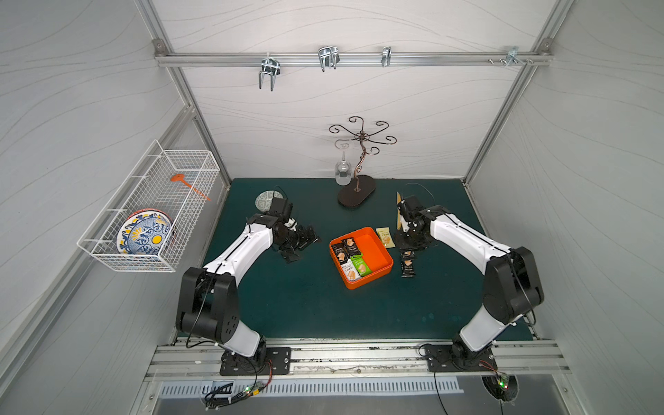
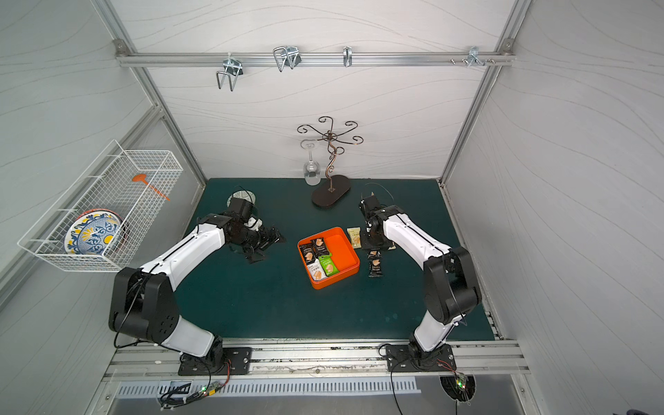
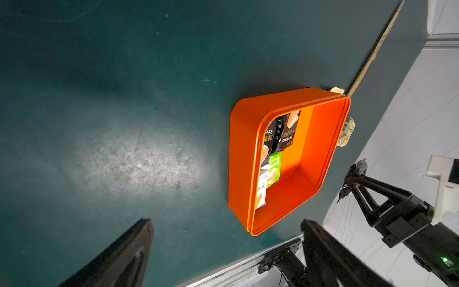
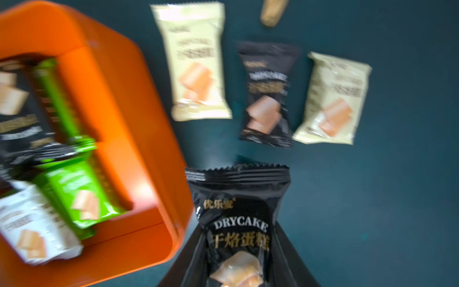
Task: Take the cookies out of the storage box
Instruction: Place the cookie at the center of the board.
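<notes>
A black cookie [image 4: 238, 191] is clasped by the right gripper [image 4: 237, 238] beside the storage box [image 4: 139, 139]; the left gripper [image 3: 226, 223] is spread, empty.

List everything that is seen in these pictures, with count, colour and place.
storage box: one, orange, on the mat
boxed cookies: at least five, black, green, white, along one wall
loose cookies: three, two pale yellow, one black, beside the box
held cookie: one, black, in the right tool
wire basket: one, white, left wall
plates: count unclear, blue-yellow, in basket
utensil: one, orange, in basket
glass stand: one, dark, rear of mat
wine glass: one, clear, hanging on stand
small dish: one, grey, rear left of mat
wooden stick: one, tan, behind loose cookies
hooks: four, metal, rear rail
left tool: one, black, open, near the box
right tool: one, black, shut on held cookie
</notes>
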Motion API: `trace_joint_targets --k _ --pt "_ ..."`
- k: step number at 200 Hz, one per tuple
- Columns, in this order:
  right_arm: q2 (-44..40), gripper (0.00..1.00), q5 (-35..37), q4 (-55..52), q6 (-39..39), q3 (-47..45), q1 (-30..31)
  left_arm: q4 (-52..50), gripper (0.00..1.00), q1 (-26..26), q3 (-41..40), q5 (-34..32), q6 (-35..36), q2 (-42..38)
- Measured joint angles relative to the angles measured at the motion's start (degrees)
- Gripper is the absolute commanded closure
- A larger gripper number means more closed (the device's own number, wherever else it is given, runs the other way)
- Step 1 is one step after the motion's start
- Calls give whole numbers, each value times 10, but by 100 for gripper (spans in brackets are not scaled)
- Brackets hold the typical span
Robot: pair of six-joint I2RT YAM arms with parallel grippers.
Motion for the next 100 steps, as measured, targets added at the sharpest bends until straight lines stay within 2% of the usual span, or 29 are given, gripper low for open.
trace_joint_targets --k 36,100 --pt "-17 60 6 15 6 -52 -55 -6 3 -3 15 3 7 15" --pt "-9 60 7 56 10 -108 -85 -9 3 -7 21 6 8 24"
